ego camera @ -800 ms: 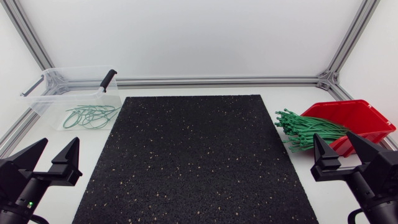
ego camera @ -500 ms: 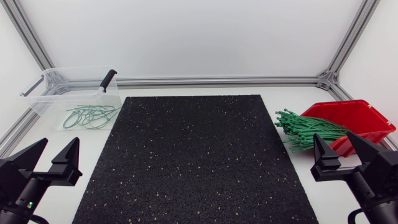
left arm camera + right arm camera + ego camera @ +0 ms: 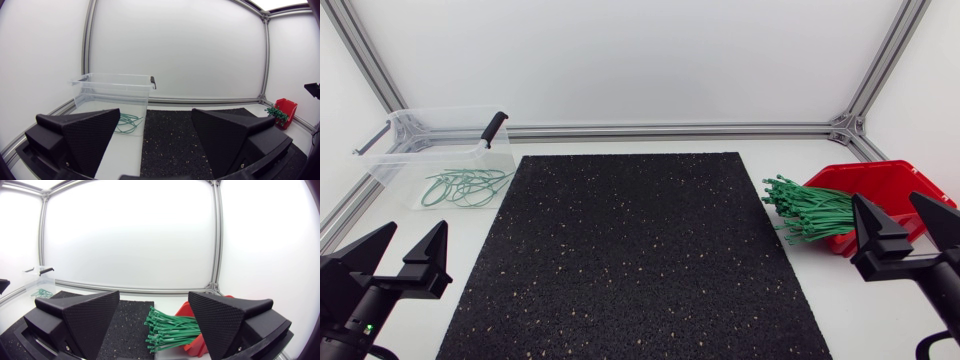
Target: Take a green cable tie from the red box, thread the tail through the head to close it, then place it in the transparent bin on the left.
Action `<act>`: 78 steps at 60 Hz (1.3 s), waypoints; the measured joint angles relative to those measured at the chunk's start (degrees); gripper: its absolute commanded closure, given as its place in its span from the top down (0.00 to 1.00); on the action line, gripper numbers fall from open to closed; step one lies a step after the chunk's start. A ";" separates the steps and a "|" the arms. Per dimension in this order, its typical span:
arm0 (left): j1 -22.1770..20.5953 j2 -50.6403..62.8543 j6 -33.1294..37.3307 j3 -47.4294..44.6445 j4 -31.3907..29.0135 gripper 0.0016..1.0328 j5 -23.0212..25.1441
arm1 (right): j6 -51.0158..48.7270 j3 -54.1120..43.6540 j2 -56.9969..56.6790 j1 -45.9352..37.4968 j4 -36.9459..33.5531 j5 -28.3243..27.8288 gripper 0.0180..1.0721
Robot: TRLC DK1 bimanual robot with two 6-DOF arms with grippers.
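L gripper at near-left of table, beside black mat, fingers wide apart. R gripper at near-right, fingers apart, just in front of red box. Bundle of green cable ties sticking out of red box toward mat. Several looped ties in transparent bin, far-left.

White table, flat, bounded along the far edge by an aluminium rail. Carries in the middle a black mat flecked with pale specks, lying flat from close to the far rail down to the near edge. Holds a transparent bin at the far left, just beside the mat's far left corner. Holds a red box at the right, apart from the mat.
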 measured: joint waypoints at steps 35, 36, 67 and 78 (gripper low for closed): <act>0.00 0.00 0.00 0.00 0.00 0.96 -0.02 | -7.50 35.21 32.00 -2.89 -17.07 -9.53 0.92; 0.00 0.00 0.00 0.00 0.00 0.96 -0.02 | -7.87 36.41 33.40 -3.76 -18.43 -10.93 0.94; 0.00 0.00 0.00 0.00 0.00 0.96 -0.02 | -35.06 60.70 74.10 -22.36 -50.27 -31.39 0.95; 0.00 0.00 0.00 0.00 0.00 0.96 -0.02 | -46.27 65.31 81.31 -22.36 -58.03 -27.98 0.95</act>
